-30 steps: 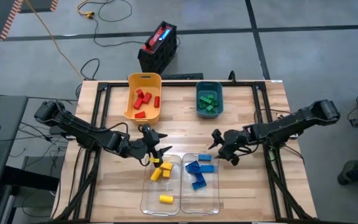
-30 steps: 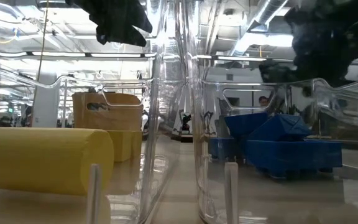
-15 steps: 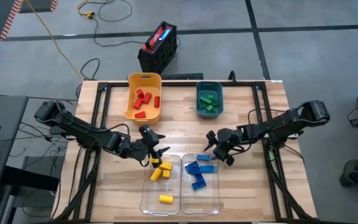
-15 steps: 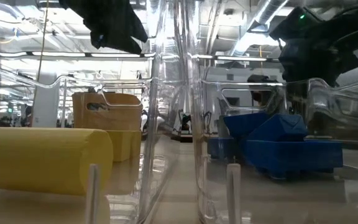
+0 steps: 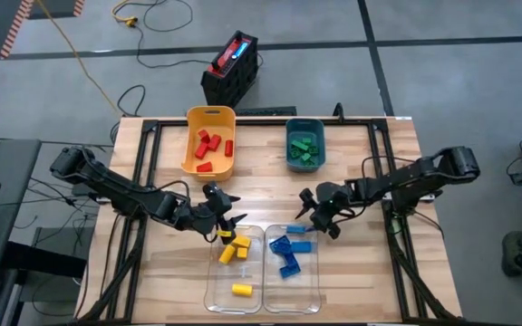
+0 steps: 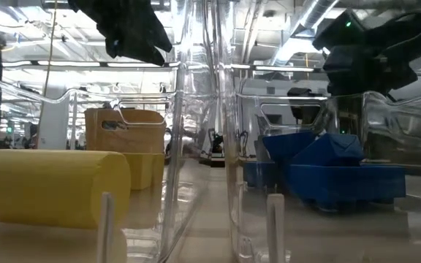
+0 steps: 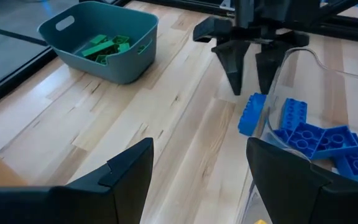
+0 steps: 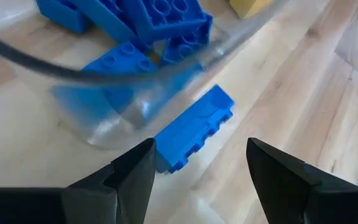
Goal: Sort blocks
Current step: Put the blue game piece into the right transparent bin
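Note:
A blue block [image 8: 194, 127] lies on the table just outside the far wall of a clear bin [image 5: 316, 288] that holds several blue blocks [image 5: 286, 258]. My right gripper [image 8: 201, 146] hovers open just above it, slanting down, touching nothing; it also shows in the high view [image 5: 310, 214]. My left gripper [image 5: 232, 220] stands open and empty over the far end of the second clear bin [image 5: 212, 288], which holds yellow blocks [image 5: 234, 249]. The left wrist view shows the loose blue block [image 7: 252, 115] against the bin wall.
A yellow bin [image 5: 191, 116] with red blocks [image 5: 208, 145] and a teal bin [image 5: 288, 127] with green blocks [image 5: 304, 149] stand at the far edge. Bare wood lies between them and the clear bins. A black case [image 5: 231, 68] sits on the floor beyond.
My right gripper has moved toward the table's left edge and sunk a little, closing on the loose blue block beside the clear bin, and has tipped further downward. Its fingers stay open. The blocks have not moved.

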Available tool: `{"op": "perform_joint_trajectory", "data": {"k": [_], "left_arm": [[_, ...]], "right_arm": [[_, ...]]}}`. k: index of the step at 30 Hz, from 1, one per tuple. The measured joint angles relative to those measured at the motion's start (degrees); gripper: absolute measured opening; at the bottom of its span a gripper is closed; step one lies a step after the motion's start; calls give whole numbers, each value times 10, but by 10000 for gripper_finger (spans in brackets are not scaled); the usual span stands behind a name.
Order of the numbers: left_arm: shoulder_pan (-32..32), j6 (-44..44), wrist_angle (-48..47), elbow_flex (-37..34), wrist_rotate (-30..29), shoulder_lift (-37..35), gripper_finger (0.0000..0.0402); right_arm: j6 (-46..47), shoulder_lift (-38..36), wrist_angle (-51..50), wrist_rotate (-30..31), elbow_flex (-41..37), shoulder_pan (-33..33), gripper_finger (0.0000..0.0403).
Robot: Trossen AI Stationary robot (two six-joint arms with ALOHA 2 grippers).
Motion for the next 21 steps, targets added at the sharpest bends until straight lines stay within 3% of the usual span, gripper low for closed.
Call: {"op": "perform_joint_trajectory", "data": {"k": [8,14,21], "left_arm": [[0,-4,0,0,3,0,251],[0,-9,-1,0,29,0,251],[4,-14,-14,0,30,0,251]], "right_arm": [[-13,-4,-15,57,0,-77,263],[3,-46,-73,-46,0,-64,254],[32,-36,-36,-66,-1,-47,253]]}}
